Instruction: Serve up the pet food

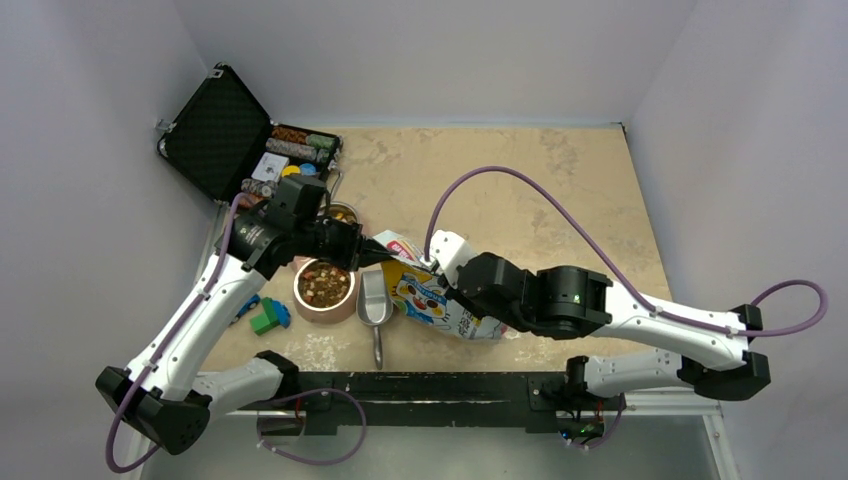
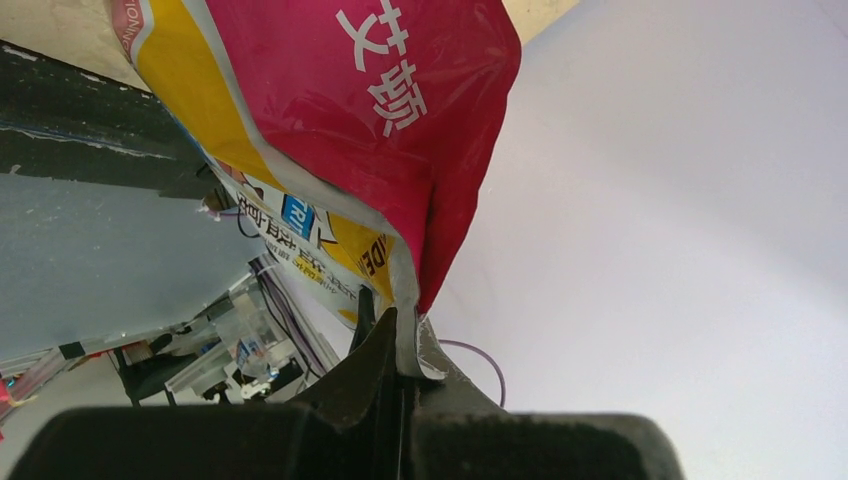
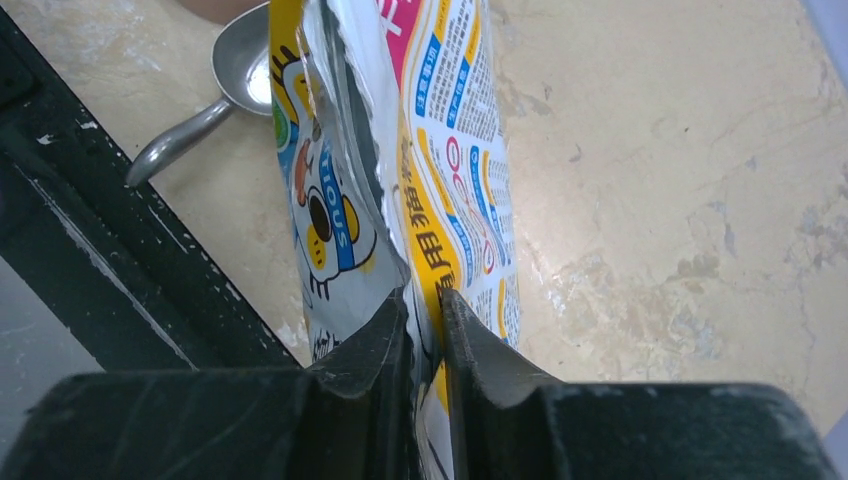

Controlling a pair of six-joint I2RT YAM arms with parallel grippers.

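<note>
The pet food (image 1: 324,285) sits as a heap of small brown and tan pieces in a round bowl (image 1: 303,303) on the table (image 1: 560,200), just beside the left gripper (image 1: 372,253), on the side of its jaws that faces the arm bases. The glossy bag (image 1: 440,300), white printed with red, yellow and blue, hangs between the two arms, and each one has a piece of it. The left gripper's jaws are pressed fully together on the thin sealed edge at one top corner, and in its wrist view the red and yellow panel billows out beyond the fingertips. The right gripper (image 3: 425,305) has the bag's other edge between its fingers (image 3: 375,335). They are closed down to a narrow slit with a folded seam pinched in it. From there the torn silver-lined mouth and the cartoon print run straight away from its jaws. Whether any kibble is in the bag I can't tell, since its inside is in shadow. A metal scoop (image 1: 373,300) lies flat on the table between the bowl and the bag, handle towards the arm bases. From the right jaws it is ahead and off to the left, past the bag. Beyond the left jaws is a second dish (image 1: 342,213), partly hidden by the arm. Behind the left gripper, beside its forearm, lie some green and blue toy blocks (image 1: 268,316). Well past the left jaws, at the table's far corner, an open black case (image 1: 215,130) holds rows of coloured chips (image 1: 295,145).
</note>
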